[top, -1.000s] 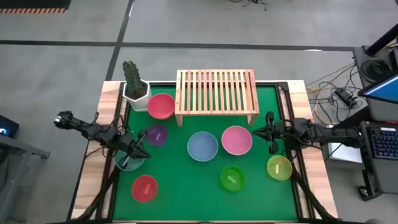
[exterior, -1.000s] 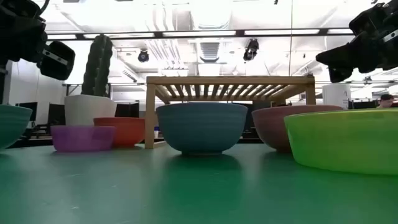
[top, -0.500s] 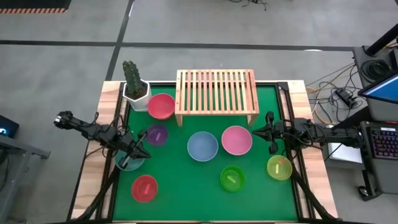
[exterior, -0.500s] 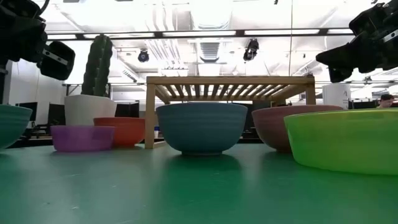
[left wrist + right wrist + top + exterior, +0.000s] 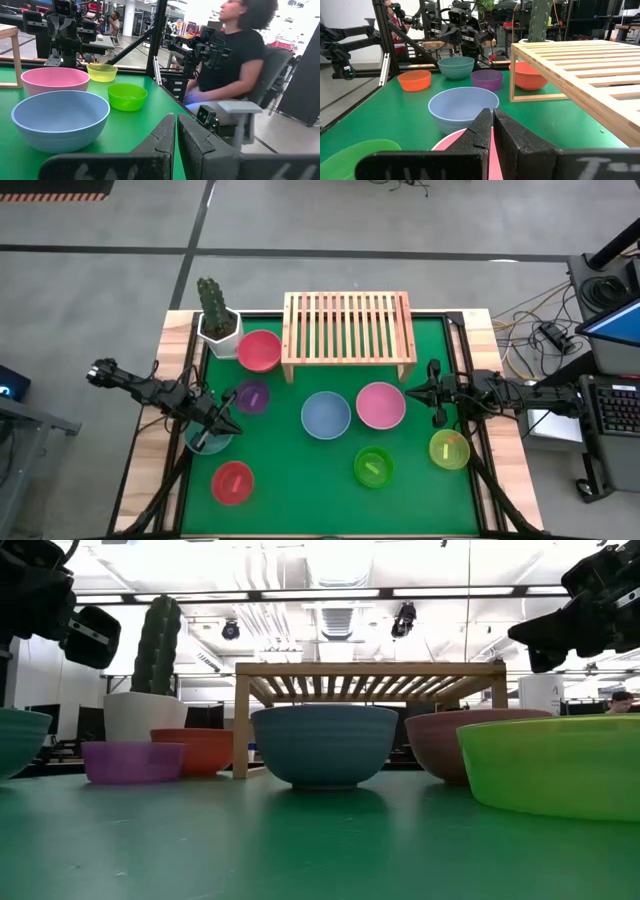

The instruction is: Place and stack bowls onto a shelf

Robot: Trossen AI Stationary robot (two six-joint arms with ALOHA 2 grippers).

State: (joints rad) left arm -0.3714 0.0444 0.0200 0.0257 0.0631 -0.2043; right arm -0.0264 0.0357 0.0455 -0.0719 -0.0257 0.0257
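Observation:
The light-wood slatted shelf [image 5: 348, 330] stands on its legs at the far side of the green mat, with nothing on top. Several bowls sit upright on the mat: coral-red [image 5: 259, 350], small purple [image 5: 252, 397], blue [image 5: 326, 415], pink [image 5: 380, 405], green [image 5: 373, 467], yellow-green [image 5: 449, 449], red [image 5: 232, 482] and teal [image 5: 203, 438]. My left gripper [image 5: 226, 421] is shut and hovers above the teal bowl's rim, well above the mat [image 5: 70, 620]. My right gripper [image 5: 412, 392] is shut and hangs in the air just right of the pink bowl [image 5: 560, 630].
A white pot with a green cactus [image 5: 217, 320] stands at the far left corner, beside the shelf. A person sits beyond the table's right side [image 5: 235, 55]. Wooden table edges [image 5: 175, 380] frame the mat. Bare mat lies in the near middle [image 5: 300, 480].

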